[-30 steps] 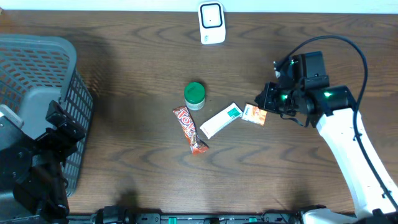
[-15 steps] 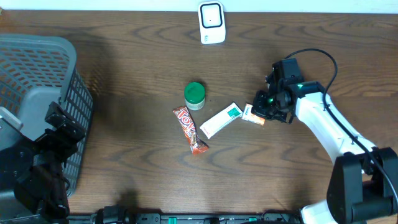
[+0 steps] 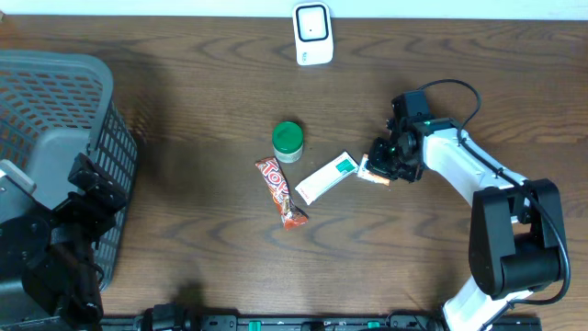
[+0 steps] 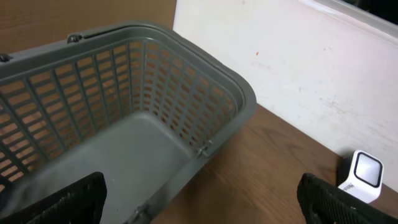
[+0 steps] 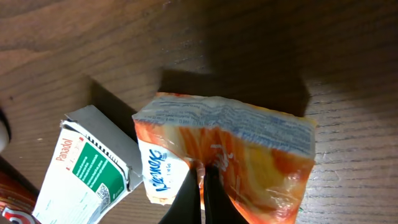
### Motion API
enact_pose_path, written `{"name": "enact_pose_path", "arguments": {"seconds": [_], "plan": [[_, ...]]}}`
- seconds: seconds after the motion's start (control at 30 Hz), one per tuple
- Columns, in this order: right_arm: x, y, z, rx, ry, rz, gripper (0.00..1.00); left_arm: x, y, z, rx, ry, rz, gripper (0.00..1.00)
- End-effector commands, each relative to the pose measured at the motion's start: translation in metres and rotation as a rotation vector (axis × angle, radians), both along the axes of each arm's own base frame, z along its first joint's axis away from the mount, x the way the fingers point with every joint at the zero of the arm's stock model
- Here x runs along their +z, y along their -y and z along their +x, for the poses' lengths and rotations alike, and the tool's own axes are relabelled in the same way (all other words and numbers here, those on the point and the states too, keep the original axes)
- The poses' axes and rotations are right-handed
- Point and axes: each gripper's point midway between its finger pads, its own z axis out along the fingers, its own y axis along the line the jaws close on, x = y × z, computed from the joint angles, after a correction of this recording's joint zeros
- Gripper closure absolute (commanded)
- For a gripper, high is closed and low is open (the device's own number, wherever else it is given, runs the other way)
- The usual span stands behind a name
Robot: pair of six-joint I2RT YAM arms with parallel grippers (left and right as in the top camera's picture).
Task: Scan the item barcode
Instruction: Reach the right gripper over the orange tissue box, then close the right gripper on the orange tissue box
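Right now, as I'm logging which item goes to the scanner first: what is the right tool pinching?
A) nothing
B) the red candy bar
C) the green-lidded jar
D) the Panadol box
A: in the right wrist view, the right tool is shut empty over the orange snack packet, while the Panadol box only lies beside it.

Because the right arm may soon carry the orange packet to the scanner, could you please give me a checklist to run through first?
1. Right end effector shut on orange packet: not ok, it is shut empty above it.
2. Packet off the table: not ok, it still lies there.
3. Packet apart from Panadol box: not ok, their edges meet.
4. Scanner unobstructed: ok.
5. Barcode located: cannot tell.
6. Left end effector open, away by the basket: ok.
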Motion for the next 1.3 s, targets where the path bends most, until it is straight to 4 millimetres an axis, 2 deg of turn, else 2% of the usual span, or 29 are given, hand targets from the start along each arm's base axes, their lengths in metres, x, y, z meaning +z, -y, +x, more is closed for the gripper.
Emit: {"name": "enact_pose_path", "arguments": {"seconds": [0.0, 0.07, 0.13, 0.17, 0.27, 0.37, 0.4, 0.5, 0.63, 0.77, 0.93, 1.13, 1.27], "plan": [[0.005, -0.006, 0.0, 0.013, 0.014, -0.008, 0.99, 0.001, -0.003, -0.001, 0.016, 0.004, 0.0, 0.02], [0.028, -0.006, 0.005, 0.01, 0.069, 0.004, 0.99, 0.001, -0.003, -0.001, 0.016, 0.004, 0.0, 0.02], [0.059, -0.007, 0.01, 0.006, 0.144, 0.021, 0.99, 0.001, -0.003, -0.001, 0.017, 0.005, 0.0, 0.02], [0.078, -0.008, 0.011, 0.003, 0.185, 0.032, 0.93, 0.001, -0.003, -0.001, 0.017, 0.006, 0.0, 0.02], [0.119, -0.005, 0.007, -0.026, 0.272, 0.051, 0.54, 0.002, -0.003, -0.001, 0.016, 0.008, -0.001, 0.02], [0.134, 0.007, -0.006, -0.089, 0.276, 0.01, 0.04, 0.002, -0.003, -0.001, 0.019, 0.011, -0.006, 0.02], [0.132, 0.013, -0.014, -0.116, 0.249, -0.02, 0.01, 0.002, -0.003, -0.001, 0.023, 0.016, -0.015, 0.02], [0.115, 0.033, -0.038, -0.217, 0.129, -0.159, 0.01, 0.003, -0.003, 0.0, 0.031, 0.029, -0.031, 0.02], [0.098, 0.022, -0.044, -0.198, 0.073, -0.195, 0.01, 0.005, -0.003, 0.001, 0.048, 0.06, -0.07, 0.02], [0.08, 0.009, -0.034, -0.173, 0.064, -0.198, 0.01, 0.005, -0.003, 0.001, 0.053, 0.066, -0.081, 0.02], [0.058, 0.008, -0.015, -0.182, 0.057, -0.202, 0.01, 0.005, -0.003, 0.0, 0.057, 0.066, -0.079, 0.02], [0.049, 0.002, 0.008, -0.105, 0.084, -0.215, 0.01, 0.005, -0.003, 0.0, 0.057, 0.066, -0.079, 0.02], [0.036, 0.01, 0.016, -0.083, 0.069, -0.285, 0.01, 0.005, -0.003, 0.0, 0.057, 0.066, -0.079, 0.02]]}}
